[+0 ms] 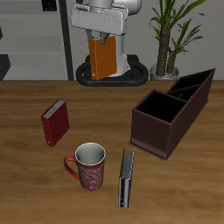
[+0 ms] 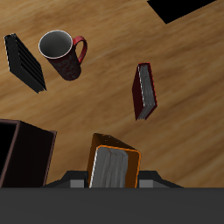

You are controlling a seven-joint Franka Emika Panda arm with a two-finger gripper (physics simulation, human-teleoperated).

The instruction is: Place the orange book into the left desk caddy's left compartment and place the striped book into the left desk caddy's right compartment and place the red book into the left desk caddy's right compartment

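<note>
My gripper (image 1: 102, 42) is shut on the orange book (image 1: 103, 58) and holds it upright, high above the back of the table. In the wrist view the orange book (image 2: 115, 163) hangs between the fingers. The red book (image 1: 55, 122) stands on the table about midway back; it also shows in the wrist view (image 2: 145, 91). The striped book (image 1: 127, 178) stands on edge near the front edge, beside a mug; it shows in the wrist view too (image 2: 24, 61). The left desk caddy (image 1: 171, 111) stands apart from the gripper, with its wide low compartment (image 1: 158, 107) and tall slanted compartment (image 1: 192, 86) both empty. A caddy corner (image 2: 26, 153) shows in the wrist view.
A red patterned mug (image 1: 87, 165) stands near the front edge between the red and striped books; it shows in the wrist view (image 2: 59, 52). A potted plant (image 1: 169, 39) stands behind the caddy. The robot's dark base (image 1: 112, 73) is at the table's back.
</note>
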